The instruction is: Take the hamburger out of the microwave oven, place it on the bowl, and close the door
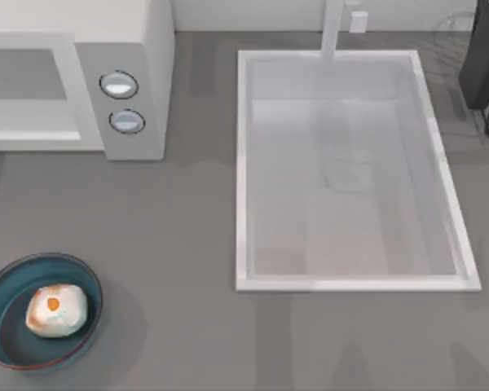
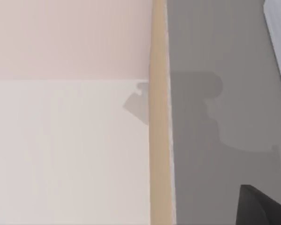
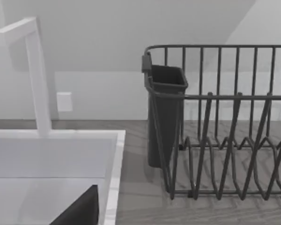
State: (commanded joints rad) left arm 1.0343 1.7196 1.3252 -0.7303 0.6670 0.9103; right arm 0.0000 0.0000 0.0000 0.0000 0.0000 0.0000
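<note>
Hamburger [image 1: 57, 310] sits in bowl [image 1: 8, 287], front left. Microwave oven [image 1: 138, 49] behind; sink [image 1: 244, 163], dish rack [image 3: 225, 126] to right. Claw states: cannot tell.

I see the hamburger [image 1: 55, 309] sitting in the bowl [image 1: 8, 297] near left; the microwave oven [image 1: 138, 49] stands far left, its door [image 1: 28, 90] open.

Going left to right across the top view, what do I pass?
bowl with the hamburger in it → microwave oven knobs → sink → faucet → dish rack
</note>
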